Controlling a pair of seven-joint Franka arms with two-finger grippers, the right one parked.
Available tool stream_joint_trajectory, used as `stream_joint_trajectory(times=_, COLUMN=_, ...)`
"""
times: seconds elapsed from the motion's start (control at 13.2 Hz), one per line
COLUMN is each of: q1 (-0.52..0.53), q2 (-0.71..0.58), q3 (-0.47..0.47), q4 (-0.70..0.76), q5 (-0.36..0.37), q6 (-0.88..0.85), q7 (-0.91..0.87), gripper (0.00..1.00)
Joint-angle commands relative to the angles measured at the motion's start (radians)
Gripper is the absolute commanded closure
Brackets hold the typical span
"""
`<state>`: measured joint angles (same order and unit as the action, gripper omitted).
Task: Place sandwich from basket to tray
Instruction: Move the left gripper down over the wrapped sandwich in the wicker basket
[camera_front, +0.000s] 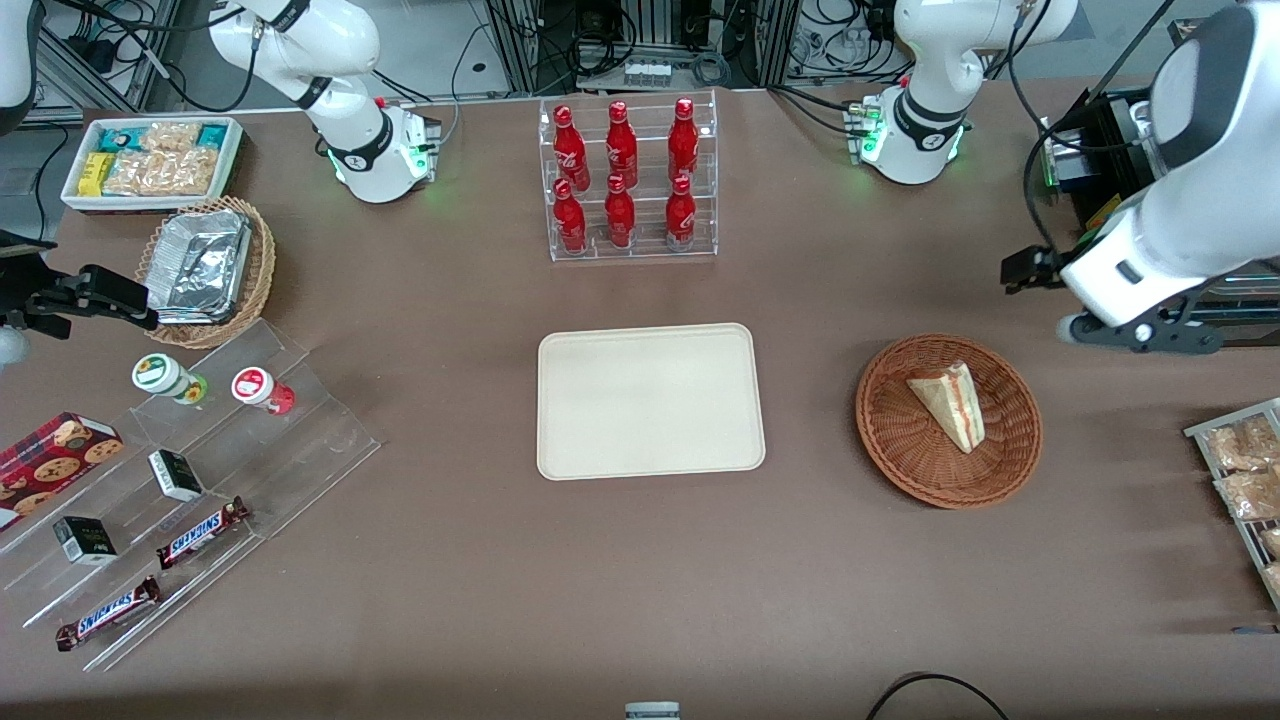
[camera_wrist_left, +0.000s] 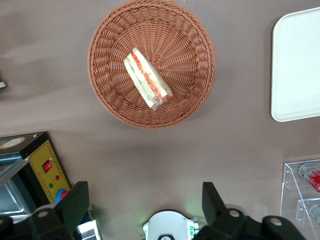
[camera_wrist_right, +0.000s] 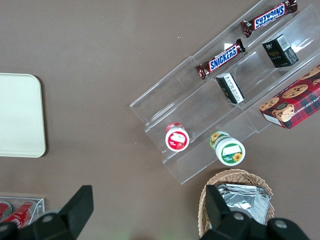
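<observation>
- Brown cloth covers the whole table (camera_front: 640, 560), and we see shop goods set out around its edges.
- We find the tray (camera_front: 650, 400) at the centre, bare, with its long side facing the camera; it waits for the food.
- At 3 o'clock from the tray lies the basket (camera_front: 948, 420), apart from it, toward the working arm's end of the table.
- Inside the basket rests the sandwich (camera_front: 950, 403), lying flat near the middle, so its layered cut face is turned upward and its broad bread faces look sideways.
- Our gripper (camera_wrist_left: 145, 200) hangs high over the bare cloth, at about 1 o'clock from the basket in the front view, touching nothing.
- Its jaws stand wide apart and hold nothing; we think this is so they can go down around the wedge.
- We judge the task not yet begun: first comes a move over the basket, then a descent.
- A rack of bottles (camera_front: 625, 180) stands at 12 o'clock from the tray, outside the likely path.
</observation>
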<state>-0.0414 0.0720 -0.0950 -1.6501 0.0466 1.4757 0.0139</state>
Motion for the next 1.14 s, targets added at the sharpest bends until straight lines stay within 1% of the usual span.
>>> stream_joint_trajectory(times=0.0, q1=0.008, q2=-0.017, q3=-0.002, q4=-0.115, q5=0.004, q6=0.125, q7=0.009, gripper=0.00)
stream_joint_trajectory(times=0.23, q1=0.008, q2=-0.014, q3=0.007, q4=-0.261, q5=0.006, q6=0.327, q7=-0.011, gripper=0.00)
stream_joint_trajectory(times=0.38, q1=0.009, q2=-0.020, q3=0.021, q4=-0.379, q5=0.004, q6=0.479, q7=-0.058, gripper=0.00)
stream_joint_trajectory(times=0.46, q1=0.009, q2=-0.017, q3=0.032, q4=-0.414, q5=-0.002, q6=0.529, q7=-0.086, gripper=0.00)
stream_joint_trajectory(times=0.68, q1=0.009, q2=-0.003, q3=0.034, q4=-0.513, q5=-0.010, q6=0.671, q7=-0.259, gripper=0.00)
stream_joint_trajectory(times=0.83, q1=0.008, q2=0.008, q3=0.034, q4=-0.548, q5=-0.008, q6=0.750, q7=-0.447, gripper=0.00)
stream_joint_trajectory(times=0.91, q1=0.008, q2=0.015, q3=0.034, q4=-0.550, q5=-0.008, q6=0.762, q7=-0.532, gripper=0.00)
stream_joint_trajectory(times=0.99, q1=0.008, q2=0.025, q3=0.034, q4=-0.551, q5=-0.007, q6=0.774, q7=-0.583, gripper=0.00)
stream_joint_trajectory(times=1.06, q1=0.008, q2=0.029, q3=0.034, q4=-0.562, q5=-0.007, q6=0.793, q7=-0.597, gripper=0.00)
